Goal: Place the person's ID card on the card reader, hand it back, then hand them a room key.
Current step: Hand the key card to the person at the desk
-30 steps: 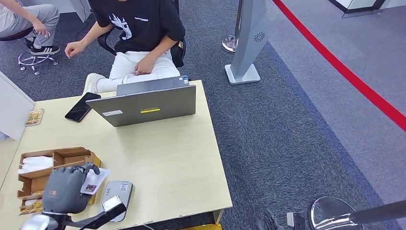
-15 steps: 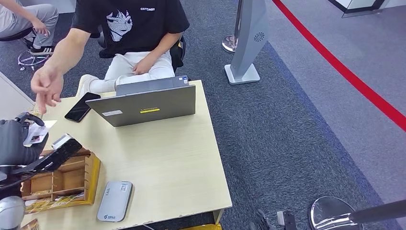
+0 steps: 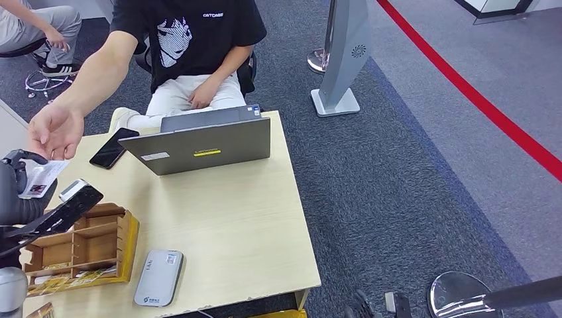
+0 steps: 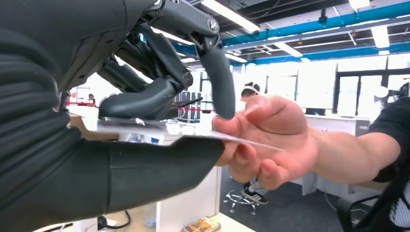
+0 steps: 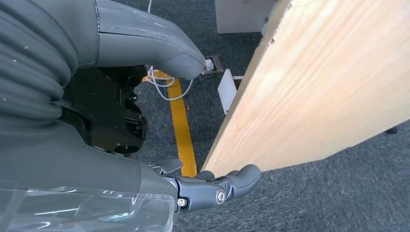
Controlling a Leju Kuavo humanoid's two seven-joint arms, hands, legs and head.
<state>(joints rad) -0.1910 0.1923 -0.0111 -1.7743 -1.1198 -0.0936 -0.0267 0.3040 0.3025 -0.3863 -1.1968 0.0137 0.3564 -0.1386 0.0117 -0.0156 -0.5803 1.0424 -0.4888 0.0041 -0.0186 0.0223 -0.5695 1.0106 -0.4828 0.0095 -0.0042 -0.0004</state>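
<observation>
The left hand [image 3: 20,192] has carried the card [image 3: 40,177] from above the box to the frame's left edge, where a person's hand [image 3: 56,129] now reaches it; the wrist view shows both pinching the card. Light wooden bench [image 3: 232,218] carries a laptop [image 3: 205,142], phone [image 3: 114,147] and box [image 3: 83,245], on blue-grey carpet [image 3: 411,199] crossed by a red line [image 3: 477,99]. Right hand [image 5: 212,186] hangs loosely curled and empty beside the bench edge.
</observation>
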